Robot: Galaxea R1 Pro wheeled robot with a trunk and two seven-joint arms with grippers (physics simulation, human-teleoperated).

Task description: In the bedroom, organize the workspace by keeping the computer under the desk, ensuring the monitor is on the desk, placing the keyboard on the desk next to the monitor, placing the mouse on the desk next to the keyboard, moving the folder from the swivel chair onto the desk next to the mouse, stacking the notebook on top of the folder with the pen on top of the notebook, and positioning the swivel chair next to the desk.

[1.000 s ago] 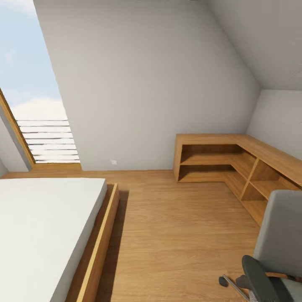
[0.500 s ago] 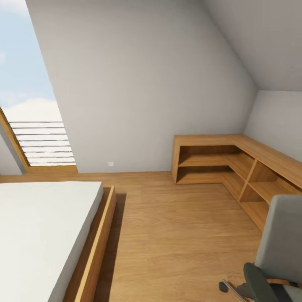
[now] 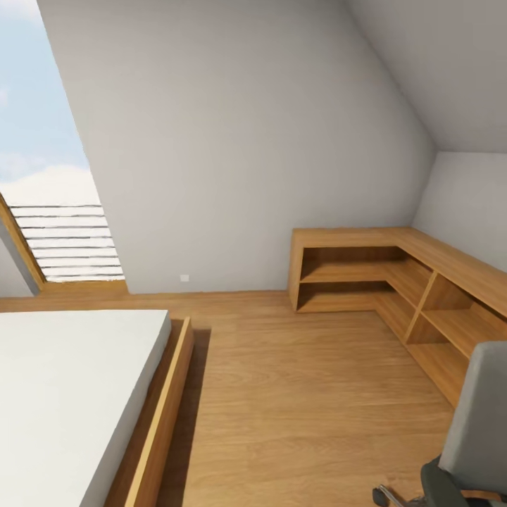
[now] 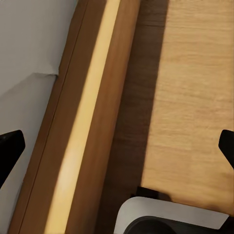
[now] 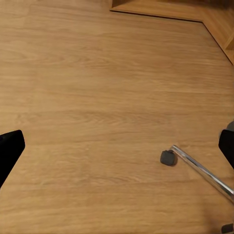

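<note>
I am in the bedroom, with grey walls, a sloped ceiling and a wood plank floor [image 3: 296, 394]. The swivel chair [image 3: 482, 415] shows its grey backrest and a black armrest at the head view's lower right corner. One of its chrome legs with a dark castor [image 5: 168, 157] lies on the floor in the right wrist view. My left gripper [image 4: 117, 146] hangs open over the edge of the bed frame. My right gripper [image 5: 117, 146] hangs open above the floor near the castor. The desk, computer, monitor, keyboard, mouse, folder, notebook and pen are out of view.
A low bed with a white mattress [image 3: 63, 394] in a wooden frame [image 3: 165, 415] fills the left. An L-shaped wooden shelf unit [image 3: 366, 271] runs along the far right corner. A tall window reaches down to the floor at the left. Bare floor lies between bed and shelves.
The whole head view has shifted: the chair now sits lower and further right in the picture, and the bed sits lower. This is camera motion; nothing in the room has moved.
</note>
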